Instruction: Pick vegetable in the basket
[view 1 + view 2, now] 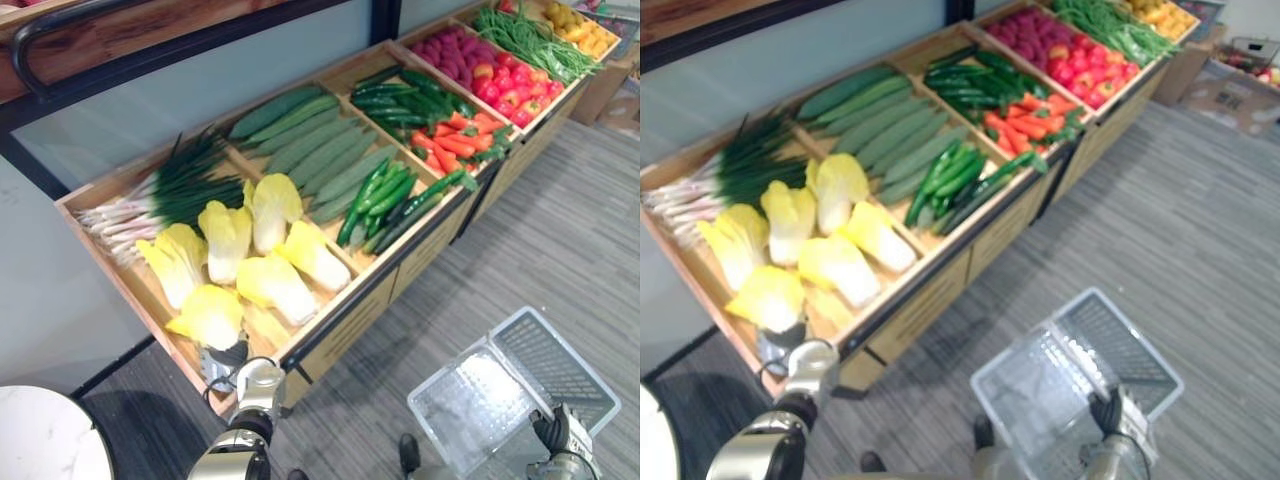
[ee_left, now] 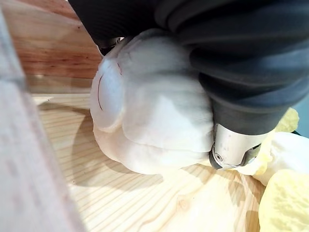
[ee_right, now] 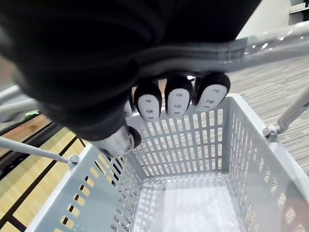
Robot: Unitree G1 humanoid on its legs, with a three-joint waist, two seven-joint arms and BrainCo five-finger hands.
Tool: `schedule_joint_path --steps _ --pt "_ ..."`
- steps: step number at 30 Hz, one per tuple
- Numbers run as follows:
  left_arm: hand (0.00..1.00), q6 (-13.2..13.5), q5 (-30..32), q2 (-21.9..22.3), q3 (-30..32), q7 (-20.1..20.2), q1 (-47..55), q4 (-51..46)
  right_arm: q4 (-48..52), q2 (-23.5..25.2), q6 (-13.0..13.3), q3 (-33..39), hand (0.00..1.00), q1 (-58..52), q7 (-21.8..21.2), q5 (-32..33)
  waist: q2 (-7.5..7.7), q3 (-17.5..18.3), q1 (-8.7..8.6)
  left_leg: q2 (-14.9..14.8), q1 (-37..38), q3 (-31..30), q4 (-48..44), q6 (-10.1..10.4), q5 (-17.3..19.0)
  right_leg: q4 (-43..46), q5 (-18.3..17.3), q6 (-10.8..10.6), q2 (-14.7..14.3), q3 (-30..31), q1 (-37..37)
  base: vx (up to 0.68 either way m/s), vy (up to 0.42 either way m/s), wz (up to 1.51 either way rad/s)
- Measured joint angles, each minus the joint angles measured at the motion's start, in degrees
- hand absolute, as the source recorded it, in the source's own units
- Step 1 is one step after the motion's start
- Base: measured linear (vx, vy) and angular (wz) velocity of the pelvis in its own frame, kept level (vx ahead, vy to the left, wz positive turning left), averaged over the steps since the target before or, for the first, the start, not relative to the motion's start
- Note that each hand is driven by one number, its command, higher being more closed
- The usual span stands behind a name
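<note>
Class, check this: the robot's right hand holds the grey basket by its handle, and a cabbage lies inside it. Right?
No. The right hand holds the basket by its handle, but the basket is empty; the right wrist view shows it.

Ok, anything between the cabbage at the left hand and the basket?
Only the crate's front rim: the cabbage lies just behind it, against the left hand. Past the rim the way down to the basket looks free. The right hand is curled round the handle over the opening, and the basket holds nothing.
</note>
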State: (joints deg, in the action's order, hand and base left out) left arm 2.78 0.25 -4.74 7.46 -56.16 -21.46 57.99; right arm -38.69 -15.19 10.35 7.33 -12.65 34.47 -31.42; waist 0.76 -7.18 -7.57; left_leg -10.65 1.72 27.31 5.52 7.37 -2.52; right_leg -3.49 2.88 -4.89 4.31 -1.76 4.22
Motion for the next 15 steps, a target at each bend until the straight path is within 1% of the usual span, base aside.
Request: schedule_joint_path --steps 7,9,10,12,15 --pt "1.00 -0.2 -0.1 0.1 -4.0 5.0 1.9 -4.4 -0.2 0.4 -1.1 0.0 1.00 0.4 -0.3 0.0 0.45 -0.3 0.15 0.5 0.5 -1.4 0.0 -0.1 -0.1 -0.2 0.0 0.0 0.6 -1.3 -1.4 0.00 -0.003 0.10" --pt "1.00 -0.2 0.0 0.2 -6.0 7.2 3.1 -6.7 -0.3 0.5 -1.8 0.0 1.00 0.7 -0.7 0.1 0.36 -0.2 0.18 1.0 0.4 -1.7 0.0 -0.1 -0.1 -0.2 0.0 -0.1 1.0 -1.6 -1.5 0.00 0.010 0.06" --pt "1.00 -0.2 0.0 0.2 -6.6 7.6 3.4 -7.4 -0.3 0.5 -2.0 0.0 1.00 0.7 -0.9 0.1 0.28 -0.2 0.19 1.1 0.4 -1.9 0.0 -0.2 -0.1 -0.2 0.0 -0.1 1.1 -1.6 -1.5 0.00 0.009 0.07" --pt "1.00 -0.2 0.1 0.6 -7.9 9.8 4.5 -10.1 -0.5 0.8 -2.5 0.1 1.00 0.9 -1.1 0.4 0.68 -0.4 0.21 1.3 0.3 -3.0 0.0 -0.2 -0.2 -0.2 0.0 -0.2 1.4 -2.2 -1.8 0.00 0.000 0.11" --pt "1.00 -0.2 1.0 1.0 -9.9 12.1 6.7 -13.6 -0.5 1.2 -2.7 0.3 1.00 1.2 -1.3 0.4 0.69 -0.4 0.26 1.4 0.3 -3.5 0.0 -0.4 -0.3 -0.2 0.0 -0.2 1.5 -2.7 -2.4 0.01 -0.006 0.10"
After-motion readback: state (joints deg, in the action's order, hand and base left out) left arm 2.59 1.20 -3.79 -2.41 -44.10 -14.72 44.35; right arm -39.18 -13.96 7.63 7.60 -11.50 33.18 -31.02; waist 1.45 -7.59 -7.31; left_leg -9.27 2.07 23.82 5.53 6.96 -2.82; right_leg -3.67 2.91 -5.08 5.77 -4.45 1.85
